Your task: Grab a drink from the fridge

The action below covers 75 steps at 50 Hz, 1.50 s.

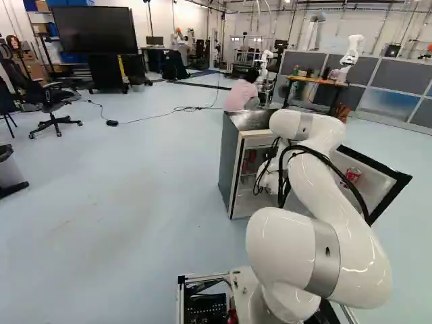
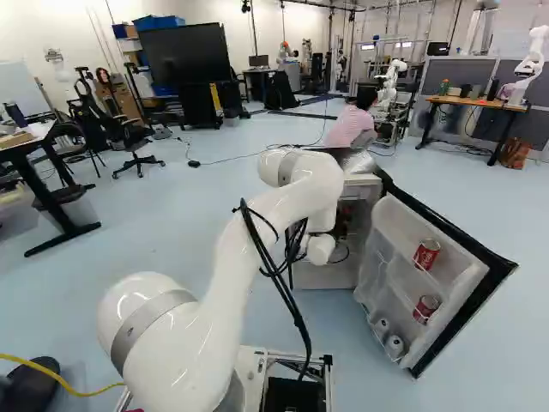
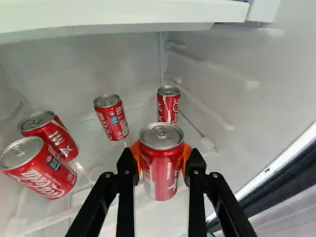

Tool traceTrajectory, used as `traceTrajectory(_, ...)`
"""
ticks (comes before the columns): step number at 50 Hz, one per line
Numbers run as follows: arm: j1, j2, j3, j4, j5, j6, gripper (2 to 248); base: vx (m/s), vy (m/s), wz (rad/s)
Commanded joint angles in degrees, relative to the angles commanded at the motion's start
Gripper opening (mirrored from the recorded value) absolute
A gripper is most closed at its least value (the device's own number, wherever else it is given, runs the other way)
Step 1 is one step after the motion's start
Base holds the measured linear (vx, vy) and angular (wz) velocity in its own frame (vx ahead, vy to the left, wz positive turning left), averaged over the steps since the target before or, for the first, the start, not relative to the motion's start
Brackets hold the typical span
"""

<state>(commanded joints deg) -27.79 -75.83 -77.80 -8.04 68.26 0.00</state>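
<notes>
Two fingers [image 3: 196, 170] grip can [image 3: 161, 165] | ledge [image 3: 106, 30] above rear can [image 3: 168, 106] | door [image 2: 396, 228] open

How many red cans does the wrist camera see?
5. The first can is between the gripper's fingers, a second can beyond it, a third can beside that, a fourth can and fifth can close together. More may be hidden.

A red soda can [image 3: 161, 170] with a silver, pull-tab top stands upright, clasped from both sides, inside a white-lined refrigerator [image 1: 231, 165]. The gray-sided appliance stands upright ahead at 12 o'clock, its door [image 2: 405, 257] wide open toward 1 o'clock.
</notes>
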Motion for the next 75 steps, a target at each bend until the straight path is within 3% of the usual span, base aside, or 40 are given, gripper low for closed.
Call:
traceTrajectory(17, 0.39, 4.27, 6.61, 0.00, 0.00, 0.00, 98, 0.000, 0.000, 0.000)
traceTrajectory(75, 1.55, 25.99, 34.07, 0.00, 0.00, 0.00, 98, 0.000, 0.000, 0.000)
